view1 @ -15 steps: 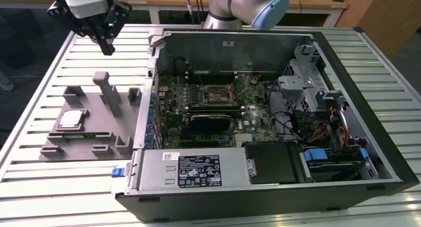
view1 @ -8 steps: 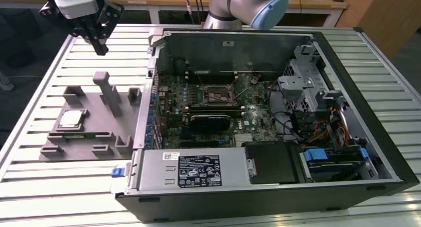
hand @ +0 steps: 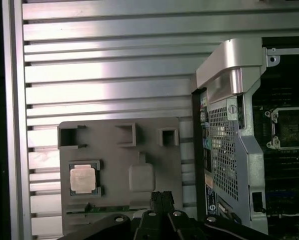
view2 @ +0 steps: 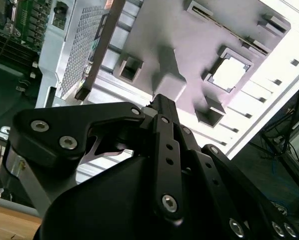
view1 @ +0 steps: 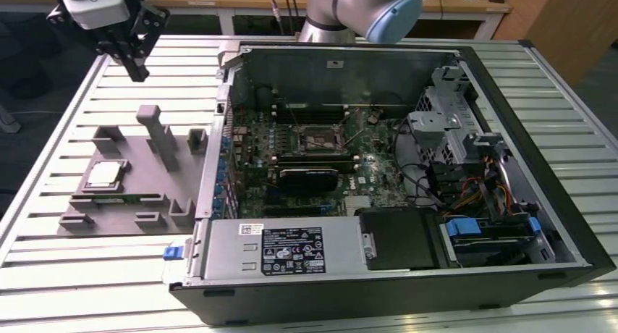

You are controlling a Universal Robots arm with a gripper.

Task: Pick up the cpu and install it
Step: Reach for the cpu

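The cpu (view1: 104, 175), a small silvery square chip, lies flat in a recess of the grey plastic tray (view1: 145, 199) at the exterior view's left. Both wrist views show it too, the cpu (hand: 83, 178) seen from above and the cpu (view2: 231, 74) glaring bright. My gripper (view1: 137, 71) hangs high above the table beyond the tray's far end, well apart from the chip. Its black fingers (hand: 162, 198) are pressed together with nothing between them. The dark metal-framed socket (view1: 322, 139) sits mid-motherboard inside the open computer case (view1: 386, 275).
The tray carries upright posts (view1: 155, 134) between my gripper and the chip. The case's metal side wall (view1: 214, 152) rises right beside the tray. Drive cages and cables (view1: 464, 166) crowd the case at the exterior view's right. The slatted table (view1: 77, 275) surrounds everything.
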